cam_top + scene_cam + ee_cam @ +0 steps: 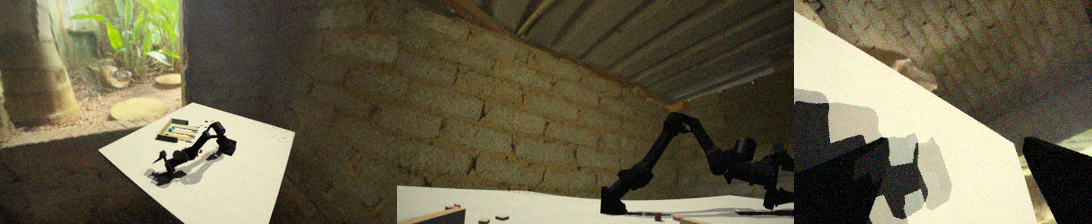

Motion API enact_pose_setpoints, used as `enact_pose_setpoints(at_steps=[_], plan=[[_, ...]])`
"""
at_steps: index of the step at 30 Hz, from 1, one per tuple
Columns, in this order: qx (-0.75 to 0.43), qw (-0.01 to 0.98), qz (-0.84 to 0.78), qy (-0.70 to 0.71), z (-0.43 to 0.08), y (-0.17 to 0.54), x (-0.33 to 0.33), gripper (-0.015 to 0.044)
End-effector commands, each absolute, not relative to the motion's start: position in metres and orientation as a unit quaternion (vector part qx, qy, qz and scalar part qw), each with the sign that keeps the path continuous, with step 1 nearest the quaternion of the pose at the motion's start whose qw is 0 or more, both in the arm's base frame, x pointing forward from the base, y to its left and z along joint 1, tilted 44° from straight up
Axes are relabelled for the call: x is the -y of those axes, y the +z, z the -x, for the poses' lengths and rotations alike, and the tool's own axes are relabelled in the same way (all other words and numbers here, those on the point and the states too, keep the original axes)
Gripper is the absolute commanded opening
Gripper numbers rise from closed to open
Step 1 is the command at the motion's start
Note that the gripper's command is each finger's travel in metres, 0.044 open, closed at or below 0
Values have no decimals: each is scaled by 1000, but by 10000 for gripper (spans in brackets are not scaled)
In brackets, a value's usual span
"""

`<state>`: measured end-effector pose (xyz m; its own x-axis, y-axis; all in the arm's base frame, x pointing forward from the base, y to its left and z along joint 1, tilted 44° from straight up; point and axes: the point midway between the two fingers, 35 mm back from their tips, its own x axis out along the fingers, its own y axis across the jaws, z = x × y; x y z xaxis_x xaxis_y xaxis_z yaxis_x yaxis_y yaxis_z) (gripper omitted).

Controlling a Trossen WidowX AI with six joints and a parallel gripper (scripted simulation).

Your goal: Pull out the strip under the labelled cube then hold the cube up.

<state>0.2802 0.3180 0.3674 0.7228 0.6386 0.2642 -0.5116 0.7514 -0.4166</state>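
Observation:
A low three-sided tray (pixel 167 138) stands beyond the arm in the top view. Several flat strips lie in it side by side, among them a green strip (pixel 187 126) and an orange strip (pixel 185 132). A small teal cube (pixel 170 129) is at their inner end. No label can be read, and which strip is under the cube is too small to tell. My gripper (pixel 161 165) (pixel 786 180) (pixel 958 145) is open and empty, low over the table's near left side in the top view, away from the tray. The wrist view shows neither strips nor cube.
A red piece (pixel 200 151) (pixel 658 216) lies beside the arm, with a pink piece (pixel 677 218) near it. Small blocks (pixel 502 217) (pixel 483 220) lie near the tray's open side. The table's edge (pixel 969 115) crosses the wrist view.

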Motion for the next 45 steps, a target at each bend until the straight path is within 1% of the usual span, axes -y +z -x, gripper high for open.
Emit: enact_pose_setpoints(at_steps=[1, 5, 9, 12, 16, 23, 28, 32, 35, 45], plan=[[148, 925, 172, 305, -320, 339, -279, 400], [82, 940, 170, 285, -361, 307, -229, 400], [9, 953, 152, 263, -390, 273, -172, 400], [-51, 961, 124, 242, -402, 245, -126, 400], [-126, 969, 66, 203, -406, 210, -62, 400], [-230, 958, -74, 152, -383, 155, 34, 400], [-272, 933, -207, 112, -347, 126, 91, 400], [-276, 901, -325, 80, -312, 111, 127, 400], [-271, 886, -370, 69, -298, 107, 138, 400], [-271, 886, -370, 69, -298, 107, 138, 400]])
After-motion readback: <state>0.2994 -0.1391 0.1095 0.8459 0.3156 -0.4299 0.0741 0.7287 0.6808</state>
